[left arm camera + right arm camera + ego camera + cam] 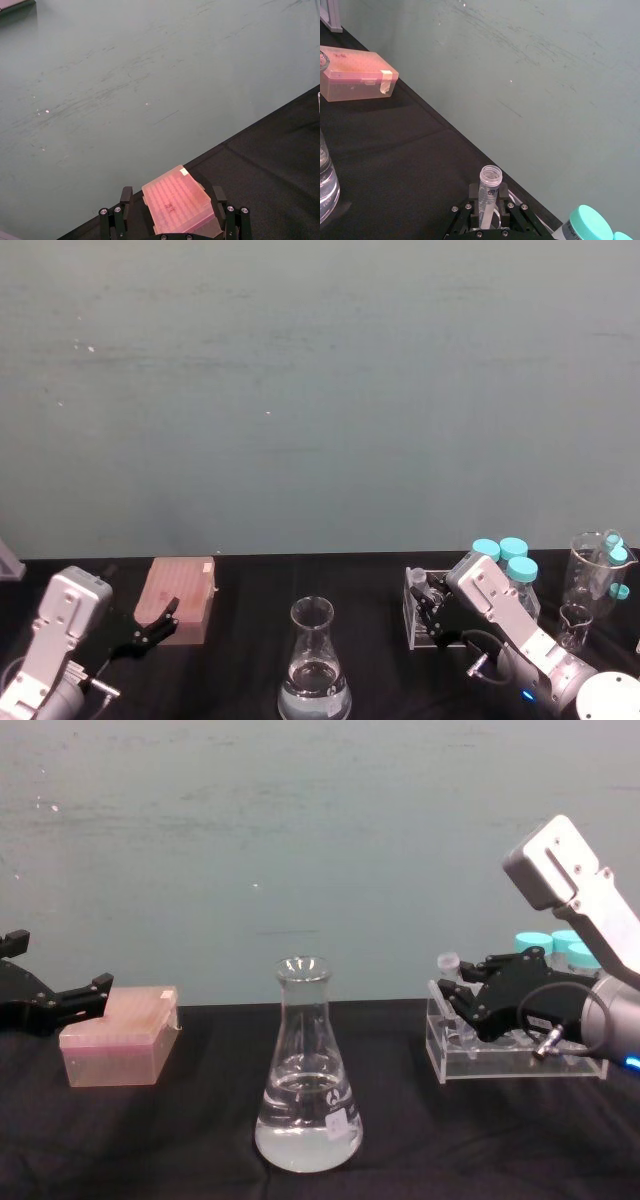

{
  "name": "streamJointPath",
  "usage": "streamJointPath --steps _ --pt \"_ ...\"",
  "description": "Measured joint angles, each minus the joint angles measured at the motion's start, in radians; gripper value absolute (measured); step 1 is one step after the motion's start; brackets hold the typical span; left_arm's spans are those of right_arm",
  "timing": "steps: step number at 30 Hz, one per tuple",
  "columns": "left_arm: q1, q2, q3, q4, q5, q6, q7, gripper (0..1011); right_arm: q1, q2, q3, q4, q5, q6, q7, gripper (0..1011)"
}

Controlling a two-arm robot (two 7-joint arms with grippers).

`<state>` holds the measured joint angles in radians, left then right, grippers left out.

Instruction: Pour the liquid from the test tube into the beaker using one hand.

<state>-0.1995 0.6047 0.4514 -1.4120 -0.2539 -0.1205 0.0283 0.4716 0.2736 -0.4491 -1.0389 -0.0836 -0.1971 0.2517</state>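
1. The right gripper (488,207) is at about 3 o'clock from the beaker (306,1070), at the near-left end of a clear tube rack (510,1055)
2. Its fingers (475,206) press in on both sides of the test tube (489,182), clamped round its upper part; the tube stands upright, open mouth up, above the rack's end
3. Whether the tube holds any liquid cannot be told
4. The beaker stands upright on the black table (190,1140) at 6 o'clock in the head view, apart from both grippers, with clear liquid (306,1132) filling its wide base
5. The left gripper (168,618) hangs at 9 o'clock from the beaker, jaws spread and holding nothing, just beside a pink tip box (115,1035)
6. Teal-capped tubes (505,555) stand at 1 o'clock from the right gripper
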Motion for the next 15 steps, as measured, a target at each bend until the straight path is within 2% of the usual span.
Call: streamJointPath --steps 15 --pt "0.0 0.0 0.0 0.0 0.0 0.0 0.0 1000 0.0 0.0 0.0 0.0 0.0 0.0 0.0 223"
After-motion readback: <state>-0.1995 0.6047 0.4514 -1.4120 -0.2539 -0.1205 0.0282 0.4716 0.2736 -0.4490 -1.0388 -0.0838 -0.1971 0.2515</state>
